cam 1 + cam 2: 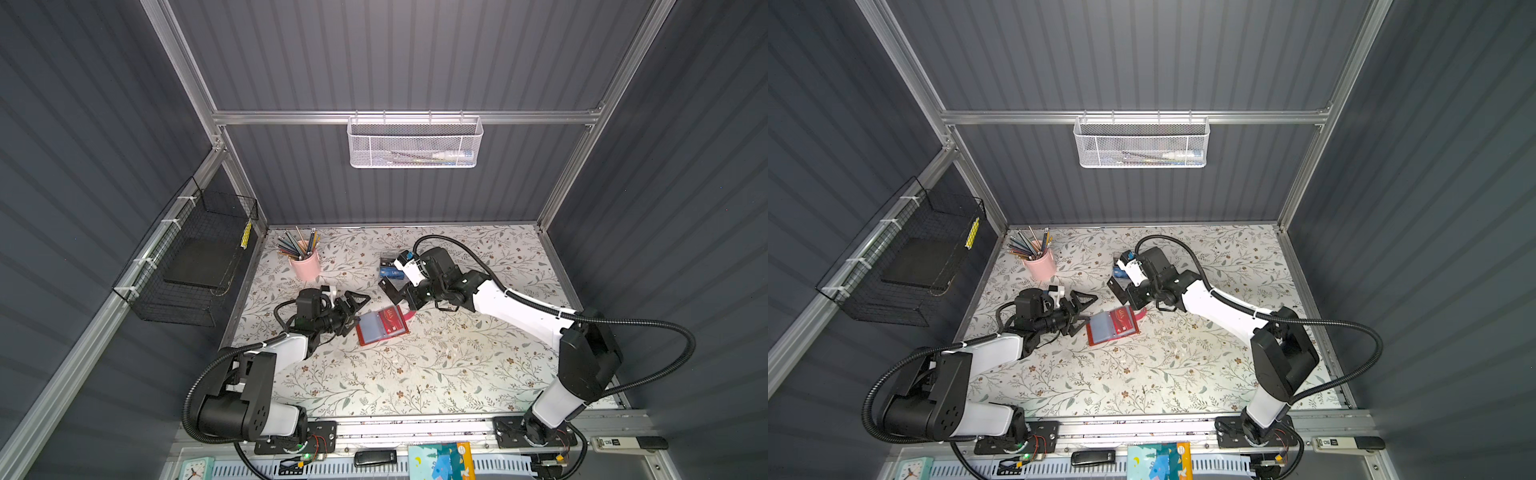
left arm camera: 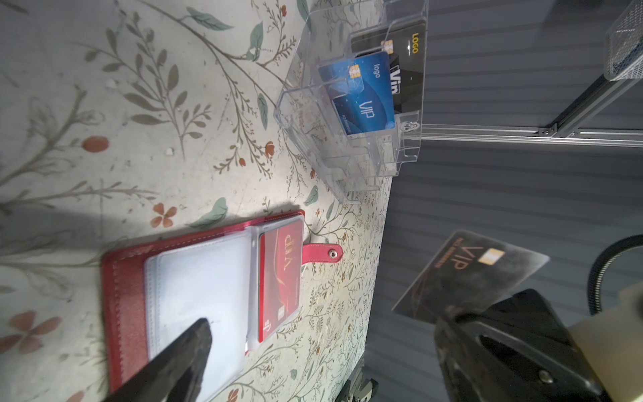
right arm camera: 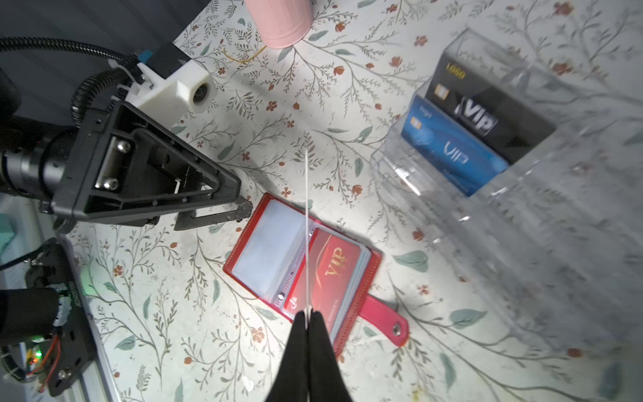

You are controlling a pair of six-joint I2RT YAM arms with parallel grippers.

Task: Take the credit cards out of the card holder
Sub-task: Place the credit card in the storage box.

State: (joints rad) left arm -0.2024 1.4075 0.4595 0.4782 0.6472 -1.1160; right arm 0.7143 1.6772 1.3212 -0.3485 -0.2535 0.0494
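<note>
— So, how many cards do you count?

— Four. One red card, one blue card, and two black.

— Where are they?

— The red card, with gold "VIP" on it, sits in a sleeve of the single card holder. The holder lies open near the middle of the table, and its facing sleeve is empty. The blue card reads "logo" and "VIP". The boxed black card reads "LOGO" and "Vip". They stand in separate tiers of the one clear box, toward the far edge.

— And the fourth?

— The held black card, marked "VIP", is pinched by the right gripper in the air, clear of the holder. The left gripper is spread wide, with one finger over the empty sleeve. I can't tell whether it touches.

— Anything else?

— One pink cup of pencils by the far left corner.
</note>
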